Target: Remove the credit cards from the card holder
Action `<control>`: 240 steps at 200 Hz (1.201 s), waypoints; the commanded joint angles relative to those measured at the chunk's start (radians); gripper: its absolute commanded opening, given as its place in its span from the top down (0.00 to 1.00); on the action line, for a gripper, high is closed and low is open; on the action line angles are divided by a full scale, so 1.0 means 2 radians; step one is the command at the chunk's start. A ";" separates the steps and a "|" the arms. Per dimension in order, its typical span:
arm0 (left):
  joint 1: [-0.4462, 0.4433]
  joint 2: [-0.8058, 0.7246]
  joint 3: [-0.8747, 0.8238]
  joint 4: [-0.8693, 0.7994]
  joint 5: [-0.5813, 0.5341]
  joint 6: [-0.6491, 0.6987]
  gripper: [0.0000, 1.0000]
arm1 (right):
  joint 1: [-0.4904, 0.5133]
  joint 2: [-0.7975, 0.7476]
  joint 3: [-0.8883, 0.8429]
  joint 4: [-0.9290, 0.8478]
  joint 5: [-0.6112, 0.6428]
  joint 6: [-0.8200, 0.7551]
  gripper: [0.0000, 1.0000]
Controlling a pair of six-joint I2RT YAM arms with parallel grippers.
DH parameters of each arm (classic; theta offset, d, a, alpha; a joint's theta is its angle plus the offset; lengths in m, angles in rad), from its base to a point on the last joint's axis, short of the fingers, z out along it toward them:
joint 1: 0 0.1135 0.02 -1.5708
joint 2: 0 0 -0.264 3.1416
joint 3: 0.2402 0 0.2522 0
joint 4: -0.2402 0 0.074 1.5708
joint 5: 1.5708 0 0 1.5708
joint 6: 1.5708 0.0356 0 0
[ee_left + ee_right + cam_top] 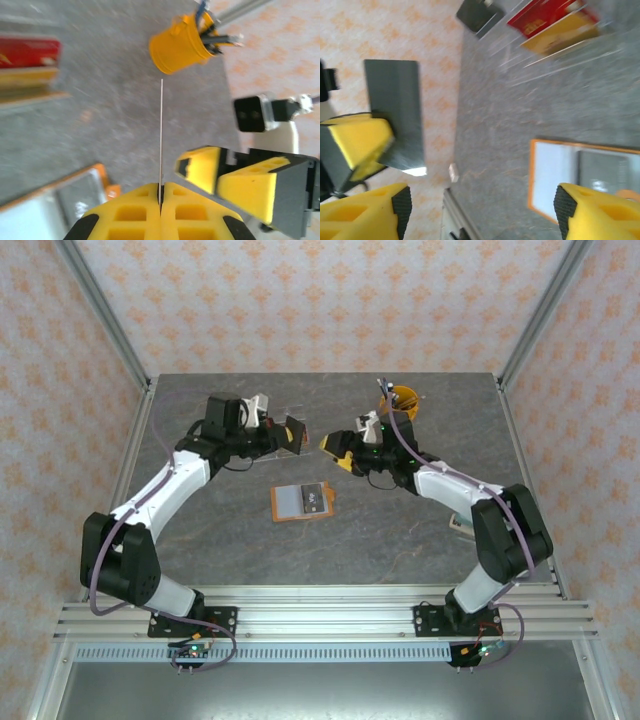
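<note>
Jaws on the left gripper [161, 192] are pressed together on a thin dark card [395, 115]. They hold it up off the surface, and from that wrist it shows only as an edge-on line. The right gripper [480, 205] faces it from just beside, its jaws spread wide with nothing between them.

Under both lies the grey stone-patterned worktop [400, 540], and the two arms bend inward over its far half.

A clear acrylic tray [555, 62] sits toward the far left of the worktop. It is blurred in both wrist views, so I cannot make out its compartments. A red card [545, 12] and a yellow card [560, 32] stand in it one behind the other.

The card holder [302, 502] lies open and flat in the middle of the worktop. It is nearer the arm bases than the grippers are, and neither gripper touches it. Its orange rim frames a pale grey inner panel. There is a darker rectangle on one half, and that is a card.

A yellow cup [177, 47] stands at the far right of the worktop, behind the right gripper. A bunch of dark pens [220, 37] pokes out of its mouth.
</note>
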 commanded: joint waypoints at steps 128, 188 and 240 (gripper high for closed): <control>0.084 0.204 0.345 -0.254 -0.101 0.665 1.00 | -0.014 -0.070 0.020 -0.188 0.091 -0.157 0.00; 0.099 0.250 0.353 -0.302 -0.106 0.815 1.00 | -0.014 -0.049 0.029 -0.163 0.069 -0.123 0.00; 0.112 0.304 0.414 -0.307 -0.103 0.849 1.00 | -0.014 -0.029 0.043 -0.145 0.055 -0.089 0.00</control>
